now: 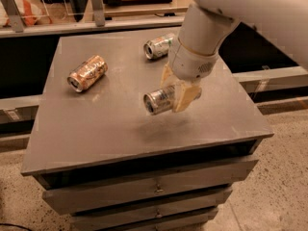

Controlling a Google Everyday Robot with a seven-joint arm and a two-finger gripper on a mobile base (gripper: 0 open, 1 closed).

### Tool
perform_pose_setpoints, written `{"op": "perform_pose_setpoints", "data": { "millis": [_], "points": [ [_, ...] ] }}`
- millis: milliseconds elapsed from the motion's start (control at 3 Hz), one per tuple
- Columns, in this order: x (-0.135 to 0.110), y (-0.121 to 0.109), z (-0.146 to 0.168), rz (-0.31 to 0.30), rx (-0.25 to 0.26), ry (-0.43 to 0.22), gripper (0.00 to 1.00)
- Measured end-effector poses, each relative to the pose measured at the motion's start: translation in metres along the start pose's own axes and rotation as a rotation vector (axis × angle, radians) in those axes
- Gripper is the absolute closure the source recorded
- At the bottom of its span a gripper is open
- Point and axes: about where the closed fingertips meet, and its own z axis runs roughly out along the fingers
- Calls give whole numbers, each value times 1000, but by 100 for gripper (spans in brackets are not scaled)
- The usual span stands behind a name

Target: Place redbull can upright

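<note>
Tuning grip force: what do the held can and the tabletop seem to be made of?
The redbull can, held sideways in the gripper above the middle of the tabletop, looks like bare metal: silvery, shiny, rimmed end. The tabletop is dull grey with a faint sheen: painted metal or laminate, cannot tell.

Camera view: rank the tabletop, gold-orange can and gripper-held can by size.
1. Tabletop.
2. Gold-orange can and redbull can, unranked: the gripper, over the tabletop's middle, hides part of the redbull can.
</note>
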Motion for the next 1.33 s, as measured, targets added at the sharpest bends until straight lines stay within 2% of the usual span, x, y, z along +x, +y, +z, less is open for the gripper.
{"op": "perform_pose_setpoints", "data": {
  "millis": [333, 667, 1000, 1333],
  "points": [
    [-1, -2, -46, 109, 121, -145, 100],
    [0, -2, -76, 184, 223, -326, 100],
    [-6, -5, -107, 223, 338, -490, 100],
    [1, -2, -131, 280, 494, -582, 100]
  ]
}}
